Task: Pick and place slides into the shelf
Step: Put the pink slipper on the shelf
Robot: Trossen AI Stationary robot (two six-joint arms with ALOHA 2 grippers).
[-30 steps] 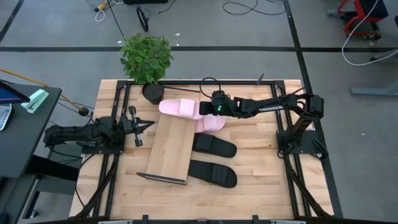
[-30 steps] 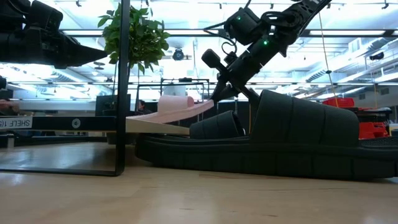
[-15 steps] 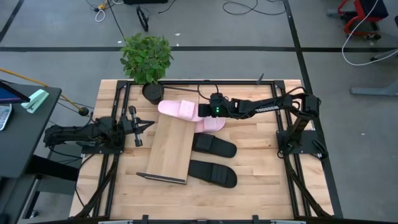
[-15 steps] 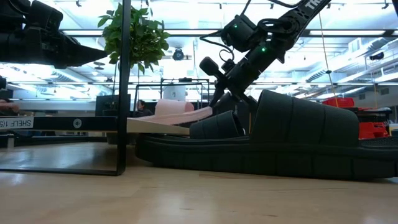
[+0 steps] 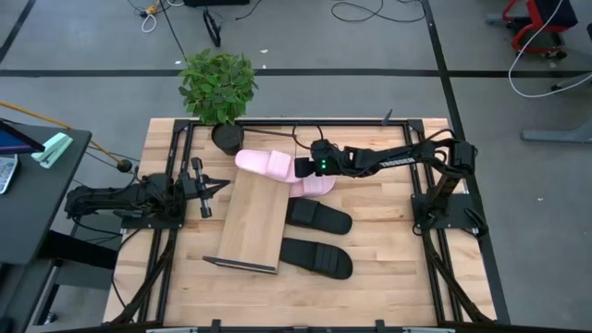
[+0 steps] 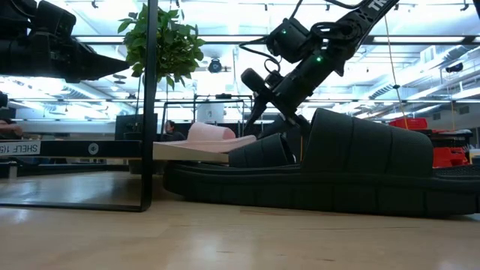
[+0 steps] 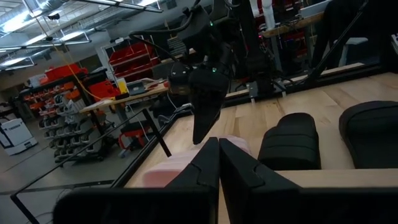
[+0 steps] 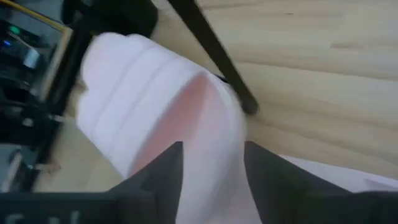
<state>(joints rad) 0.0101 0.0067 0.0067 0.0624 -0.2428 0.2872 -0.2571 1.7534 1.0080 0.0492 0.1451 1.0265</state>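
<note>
A pale pink slide (image 5: 266,163) lies flat across the far end of the light-wood shelf (image 5: 254,222); it also shows in the low view (image 6: 214,136). A second pink slide (image 5: 317,185) rests on the table beside the shelf, partly under the first. Two black slides (image 5: 319,217) (image 5: 317,258) lie on the table to the shelf's right. My right gripper (image 5: 298,167) is open, its fingers apart just over the first pink slide's right end (image 8: 208,130), slanting down from the right. My left gripper (image 5: 222,188) waits shut at the table's left, pointing level.
A potted plant (image 5: 218,85) stands at the table's far edge, just behind the shelf's far end. The shelf's thin dark frame (image 6: 150,105) rises at its ends. Bare tabletop (image 5: 388,268) lies to the near right.
My right gripper has opened and let go of the pink slide. The slide's right end, held tilted up a second ago, has dropped, and the slide now lies flat on the shelf's far end. The fingers stay just above it.
</note>
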